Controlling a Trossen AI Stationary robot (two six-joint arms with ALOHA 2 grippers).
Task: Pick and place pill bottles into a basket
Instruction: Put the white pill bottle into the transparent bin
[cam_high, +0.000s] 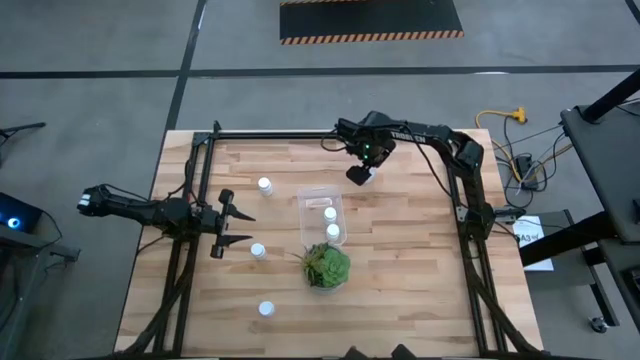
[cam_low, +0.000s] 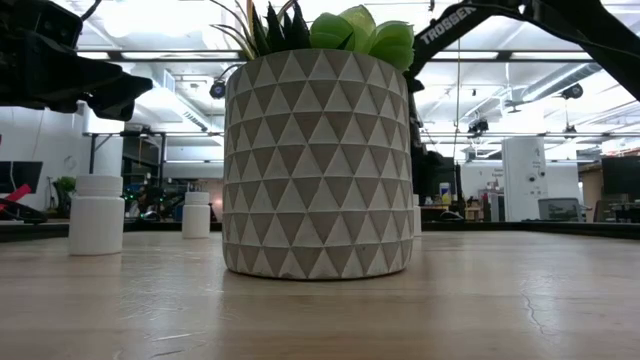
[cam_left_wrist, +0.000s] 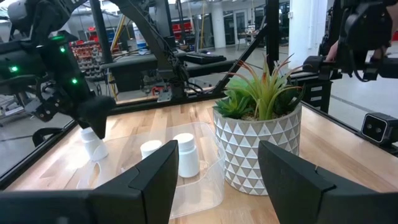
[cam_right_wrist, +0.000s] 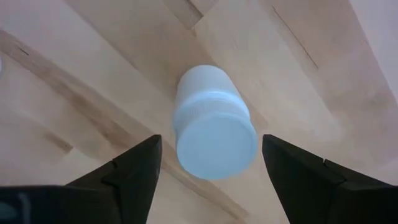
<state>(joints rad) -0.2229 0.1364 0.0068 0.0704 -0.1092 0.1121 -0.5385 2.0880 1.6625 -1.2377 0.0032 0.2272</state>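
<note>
Wooden tabletop is carrying the job. You are watching the right gripper (cam_right_wrist: 208, 180) hanging with jaws spread either side of a white pill bottle (cam_right_wrist: 214, 121), not touching it, near the clear basket (cam_high: 322, 197), which is holding two bottles. Grasping is the step in hand; next, you are needing descent and closure. Left gripper (cam_high: 236, 225) is waiting, jaws apart, empty.

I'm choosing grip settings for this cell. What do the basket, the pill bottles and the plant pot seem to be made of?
The basket looks like clear, glossy plastic: the bottles and wood show through its walls. The pill bottles look like white plastic with a smooth, semi-matte skin and only soft shine. The plant pot seems ceramic or concrete, matte, with a raised triangle pattern; which of the two cannot be told.
</note>
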